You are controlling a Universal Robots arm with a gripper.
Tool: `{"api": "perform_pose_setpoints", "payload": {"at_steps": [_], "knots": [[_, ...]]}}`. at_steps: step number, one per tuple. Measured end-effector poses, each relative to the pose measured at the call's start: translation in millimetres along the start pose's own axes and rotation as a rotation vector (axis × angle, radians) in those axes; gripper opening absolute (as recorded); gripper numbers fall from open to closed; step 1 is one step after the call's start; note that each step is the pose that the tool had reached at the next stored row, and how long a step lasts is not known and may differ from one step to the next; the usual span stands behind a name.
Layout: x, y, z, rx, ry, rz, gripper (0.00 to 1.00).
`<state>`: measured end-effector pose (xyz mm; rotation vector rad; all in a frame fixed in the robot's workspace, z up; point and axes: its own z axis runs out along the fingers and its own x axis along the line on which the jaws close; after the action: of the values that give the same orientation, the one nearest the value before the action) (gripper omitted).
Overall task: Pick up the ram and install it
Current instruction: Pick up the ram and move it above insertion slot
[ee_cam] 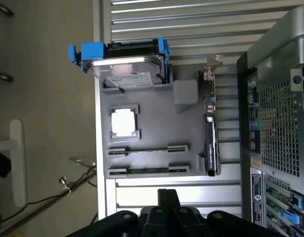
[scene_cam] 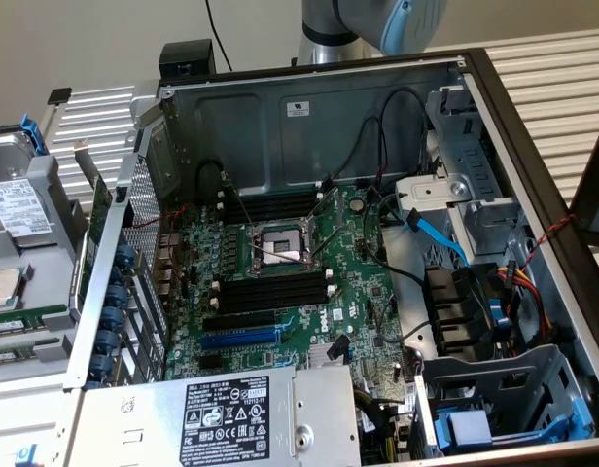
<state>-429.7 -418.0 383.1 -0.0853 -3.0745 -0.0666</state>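
Observation:
The ram is a thin dark green stick lying in a holder on the grey parts tray. A second, thinner holder runs alongside it; I cannot tell what it holds. In the wrist view my gripper hangs above the tray's edge, just short of the ram, its black fingers pressed together with nothing between them. In the exterior view the tray sits to the left of the open computer case, with a green strip of the ram showing. The black memory slots lie on the motherboard.
A hard drive in a blue caddy and a processor also rest on the tray, and a card stands at its side. Inside the case are the processor socket, a blue expansion slot, cables and the power supply.

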Motion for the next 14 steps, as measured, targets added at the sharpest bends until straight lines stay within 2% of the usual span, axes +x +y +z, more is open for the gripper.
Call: {"api": "perform_pose_setpoints", "payload": {"at_steps": [8, 10, 14], "knots": [[0.9, -0.1, 0.1, 0.0001, 0.0, -0.002, 0.11], [3.0, -0.1, 0.4, -0.0007, -0.002, -0.002, 0.11], [4.3, -0.3, 0.7, 0.0, -0.0008, -0.041, 0.11]]}}
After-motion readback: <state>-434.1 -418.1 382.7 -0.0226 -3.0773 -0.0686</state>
